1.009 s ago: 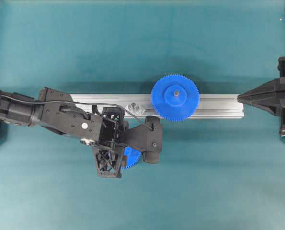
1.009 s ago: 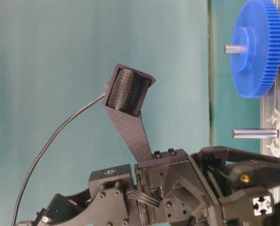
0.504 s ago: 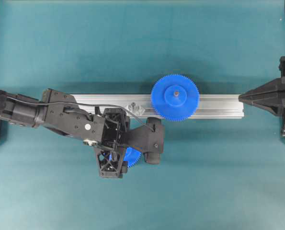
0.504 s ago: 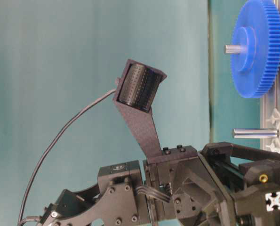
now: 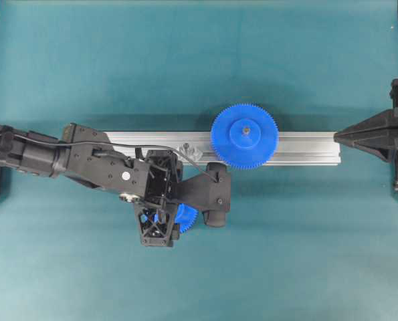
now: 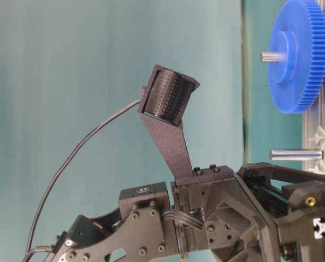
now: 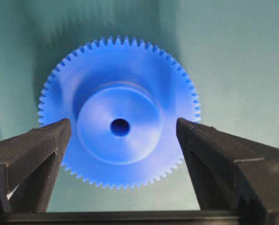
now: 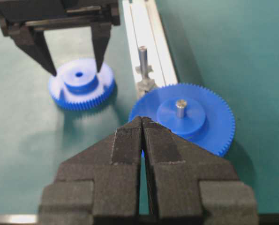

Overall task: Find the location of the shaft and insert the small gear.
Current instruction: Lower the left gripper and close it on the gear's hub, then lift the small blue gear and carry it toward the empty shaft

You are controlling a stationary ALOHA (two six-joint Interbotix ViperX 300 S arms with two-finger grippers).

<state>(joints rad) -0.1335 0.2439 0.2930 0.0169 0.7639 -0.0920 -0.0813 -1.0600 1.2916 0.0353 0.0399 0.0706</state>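
Leftmost, the left gripper (image 7: 123,133) hangs over the small gear (image 7: 119,112), its fingers (image 7: 33,150) spread wide to either side of the raised hub and clear of the plastic, nothing grasped. That gear lies flat on the teal desk (image 5: 199,60), hub and dark centre hole up, just beside the aluminium rail (image 5: 306,147) on its near side. Further right, the shaft (image 8: 142,58) stands upright on the rail with its shiny base, bare, close to the larger gear (image 5: 244,136), which sits on its own grey pin. At the far right the right gripper (image 8: 142,122) waits off the rail's end, fingers clenched together on nothing.
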